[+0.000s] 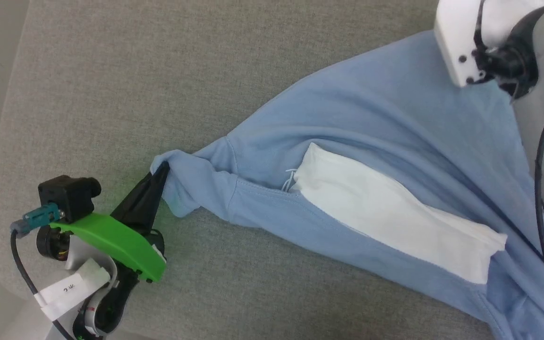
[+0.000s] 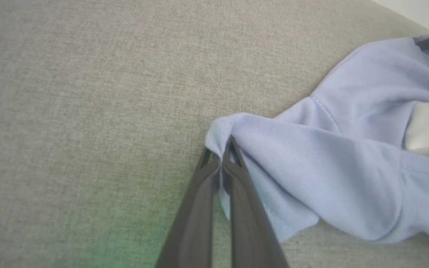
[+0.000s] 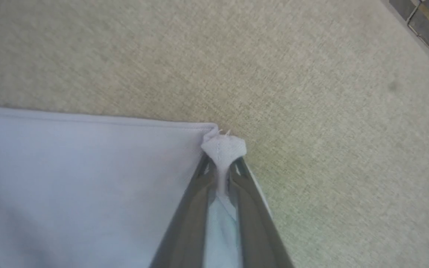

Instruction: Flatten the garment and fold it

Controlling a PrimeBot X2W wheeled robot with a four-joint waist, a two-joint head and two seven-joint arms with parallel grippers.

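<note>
**Garment (image 1: 371, 118) pinched at both ends, sprawled across the worktop**

So the light blue garment lay on the grey fabric-covered worktop (image 1: 111, 94), running diagonally from the near left up to the far right. It wasn't flat at all. Long creases ran along it and the near edge was rolled over on itself. A white panel (image 1: 395, 212) sat in the middle of it, slanting toward the near right, with a bit of white thread at its left end.

The left tool (image 1: 161, 169) was at the near left, clamped narrow on the tip of a sleeve (image 1: 196, 182). In the left wrist view its two dark fingers (image 2: 199, 208) were pressed together with a thin fold of blue fabric squeezed between them. The sleeve was bunched up just right of the tips. A green bracket (image 1: 111, 241) sat on that wrist, and a black cable (image 1: 21, 264) looped down toward the near-left edge.

The right tool (image 3: 223, 163) was closed down on the garment too. A small wad of cloth at a corner poked out past its fingertips, with the material caught between them. A straight edge of the garment ran away from that corner, lying on the worktop. In the head view the white right arm (image 1: 461, 42) hung over the far right end of the garment.
</note>
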